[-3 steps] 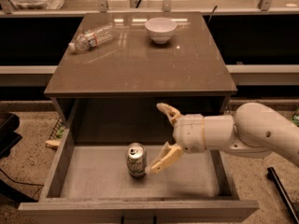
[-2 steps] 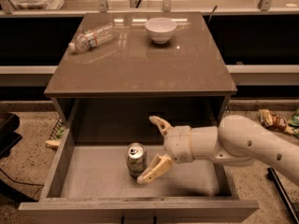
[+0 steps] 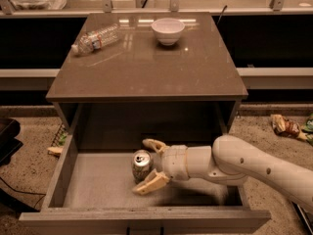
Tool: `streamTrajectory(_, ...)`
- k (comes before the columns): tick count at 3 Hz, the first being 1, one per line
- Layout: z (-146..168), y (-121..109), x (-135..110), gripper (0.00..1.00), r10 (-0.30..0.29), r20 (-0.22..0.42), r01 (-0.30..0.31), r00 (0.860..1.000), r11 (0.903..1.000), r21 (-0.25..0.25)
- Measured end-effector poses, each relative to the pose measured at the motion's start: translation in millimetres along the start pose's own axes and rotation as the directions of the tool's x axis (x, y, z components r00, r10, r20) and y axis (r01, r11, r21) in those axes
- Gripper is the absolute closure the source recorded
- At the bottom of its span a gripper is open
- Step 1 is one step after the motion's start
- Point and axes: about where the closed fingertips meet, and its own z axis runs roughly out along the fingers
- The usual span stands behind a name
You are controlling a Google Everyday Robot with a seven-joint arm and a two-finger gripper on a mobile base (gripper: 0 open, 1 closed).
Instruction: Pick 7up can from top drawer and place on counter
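Note:
The 7up can stands upright on the floor of the open top drawer, left of centre, its silver top showing. My gripper reaches in from the right inside the drawer. It is open, with one finger behind the can and the other in front of it, so the can stands between the fingers. The counter is the glossy brown slab above the drawer.
A clear plastic water bottle lies on its side at the counter's back left. A white bowl stands at the back centre. Snack wrappers lie on the floor to the right. A dark object is at the left.
My gripper has moved left across the drawer, from beside the can to around it. The can has not moved.

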Motion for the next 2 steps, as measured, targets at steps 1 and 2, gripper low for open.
streamTrajectory(1,19.8,3.2,15.4,0.41,0.011,-0.006,-0.011,1.000,0.9999,-0.009)
streamTrajectory(2,23.4,4.0,16.8,0.65,0.012,-0.006,-0.012,1.000,0.9999,-0.012)
